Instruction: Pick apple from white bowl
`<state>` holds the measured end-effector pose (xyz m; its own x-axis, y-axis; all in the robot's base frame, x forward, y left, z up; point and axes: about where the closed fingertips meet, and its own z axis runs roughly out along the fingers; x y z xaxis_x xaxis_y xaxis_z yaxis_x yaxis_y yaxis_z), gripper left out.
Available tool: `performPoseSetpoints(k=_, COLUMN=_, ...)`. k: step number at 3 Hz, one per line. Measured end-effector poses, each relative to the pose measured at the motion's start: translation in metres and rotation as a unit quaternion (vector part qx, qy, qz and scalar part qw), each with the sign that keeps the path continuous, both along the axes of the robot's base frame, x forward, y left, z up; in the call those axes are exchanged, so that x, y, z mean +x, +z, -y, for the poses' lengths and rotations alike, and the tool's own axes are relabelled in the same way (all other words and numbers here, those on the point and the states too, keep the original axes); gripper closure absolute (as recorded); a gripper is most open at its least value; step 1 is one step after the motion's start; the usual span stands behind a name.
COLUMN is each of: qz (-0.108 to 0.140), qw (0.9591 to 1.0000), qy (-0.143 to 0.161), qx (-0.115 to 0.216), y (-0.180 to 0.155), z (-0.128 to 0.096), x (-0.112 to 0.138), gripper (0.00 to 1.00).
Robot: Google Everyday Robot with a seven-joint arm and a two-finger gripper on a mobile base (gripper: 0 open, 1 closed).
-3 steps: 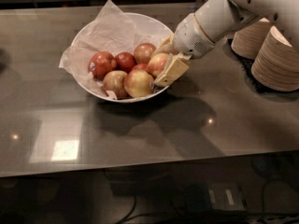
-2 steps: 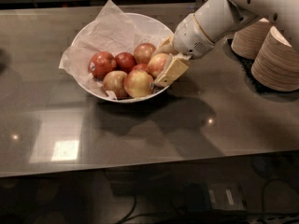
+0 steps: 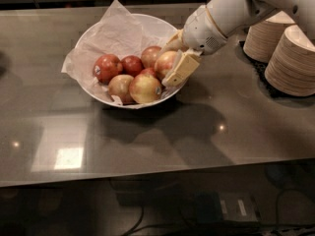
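Pinkish-red, yellow-patched apple (image 3: pixel 164 63) at end effector (image 3: pixel 173 64)

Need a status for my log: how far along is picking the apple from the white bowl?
Done: the approach; the gripper is against the large pinkish-red, yellow-patched apple at the right side of the wide white paper-lined bowl. In hand: securing it; grip unconfirmed. Left: the lift; the apple sits in the bowl.
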<state>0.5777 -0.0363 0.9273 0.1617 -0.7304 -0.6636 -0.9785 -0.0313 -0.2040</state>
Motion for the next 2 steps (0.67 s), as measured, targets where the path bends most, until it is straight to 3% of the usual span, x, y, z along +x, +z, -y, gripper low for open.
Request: performPoseSetpoints(k=2, qz=0.074, qw=0.9964, qy=0.027, qx=0.032, y=0.079, z=-0.002, x=-0.021, gripper=1.0)
